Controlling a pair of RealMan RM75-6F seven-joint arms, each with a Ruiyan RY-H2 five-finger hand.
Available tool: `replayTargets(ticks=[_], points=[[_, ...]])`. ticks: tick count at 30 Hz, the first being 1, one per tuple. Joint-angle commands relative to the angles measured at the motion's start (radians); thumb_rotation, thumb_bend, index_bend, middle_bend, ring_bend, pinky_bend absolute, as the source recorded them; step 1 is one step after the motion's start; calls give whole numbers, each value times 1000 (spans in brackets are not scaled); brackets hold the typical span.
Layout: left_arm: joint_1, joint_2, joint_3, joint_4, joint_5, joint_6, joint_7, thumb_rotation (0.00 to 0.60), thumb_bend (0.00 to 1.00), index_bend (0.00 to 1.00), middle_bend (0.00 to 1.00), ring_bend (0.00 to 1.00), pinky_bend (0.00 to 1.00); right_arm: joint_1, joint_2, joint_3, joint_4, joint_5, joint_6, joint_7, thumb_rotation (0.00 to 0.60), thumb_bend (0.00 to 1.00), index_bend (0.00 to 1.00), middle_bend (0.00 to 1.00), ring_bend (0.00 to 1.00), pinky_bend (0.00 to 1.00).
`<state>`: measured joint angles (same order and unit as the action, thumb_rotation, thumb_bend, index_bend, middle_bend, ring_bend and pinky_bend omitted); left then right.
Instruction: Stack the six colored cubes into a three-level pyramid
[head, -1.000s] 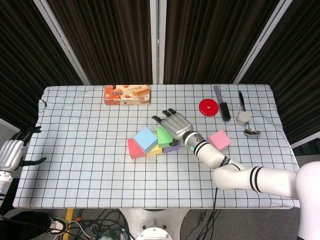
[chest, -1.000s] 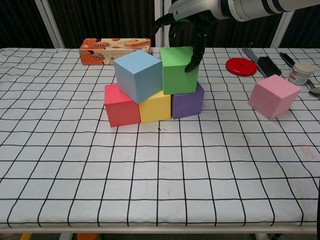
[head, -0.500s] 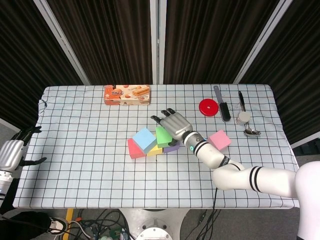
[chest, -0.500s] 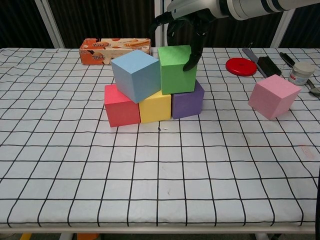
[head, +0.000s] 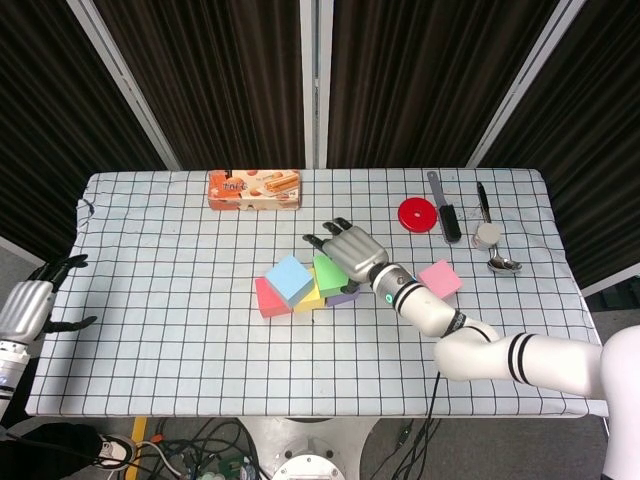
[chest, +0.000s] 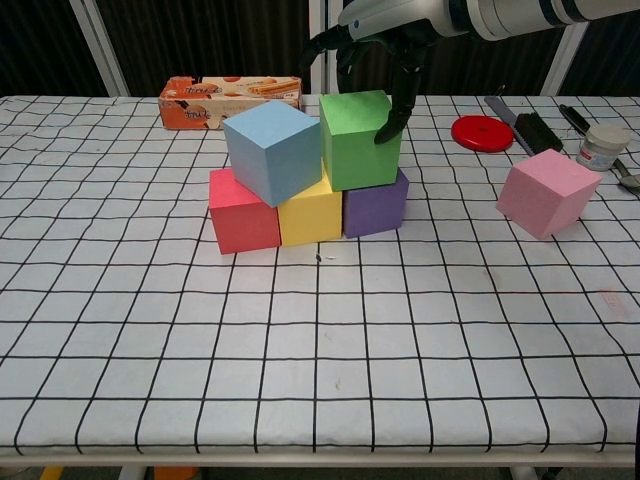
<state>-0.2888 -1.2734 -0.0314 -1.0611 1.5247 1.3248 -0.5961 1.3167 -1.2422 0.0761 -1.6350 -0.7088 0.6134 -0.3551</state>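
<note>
Here, right hand (chest: 385, 45) on green cube (chest: 358, 138)

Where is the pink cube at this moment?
The pink cube sits alone on the right side of the table in the chest view, apart from the stack, in front of the red lid and near the small jar.

Matt foam-like green cube (chest: 360, 140), checked cloth (chest: 300, 330)

Six cubes: red (chest: 242, 211), yellow (chest: 309, 213), purple (chest: 376, 205), blue (chest: 273, 151), green (chest: 358, 139), pink (chest: 547, 193). One biscuit box (chest: 230, 100), one red lid (chest: 482, 132), one spoon (head: 503, 264).
</note>
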Motion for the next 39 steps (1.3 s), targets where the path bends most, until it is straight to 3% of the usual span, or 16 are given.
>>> replayTargets(ticks=[1,9,20,29,39], points=[[0,0,0,-1,-1,0,1,600,1,137,204,94,203,-4,-1,-3,6,-9,-4,6,600,118,0,409,24,0],[2,-2,-1,4,-5,-3,-1,600,1,137,204,94,203,-1,-8,-4,19,-4,-21,21,600,103,0,338,12,0],[3,-3,-1,9,-4,-1,-10,600,2,137,204,93,203,5,7,-3,9,3,-30,42,600,46,0,161,0,0],[5,2,-4,4,-3,8,-23,600,1,137,204,94,203,-12,56,70,-56,-63,8,99,600,42,0,145,0,0],[9,-2,-2,11,0,15,-34,600,1,137,203,93,203,70,-4,55,-14,-44,-49,37,600,40,0,78,0,0]])
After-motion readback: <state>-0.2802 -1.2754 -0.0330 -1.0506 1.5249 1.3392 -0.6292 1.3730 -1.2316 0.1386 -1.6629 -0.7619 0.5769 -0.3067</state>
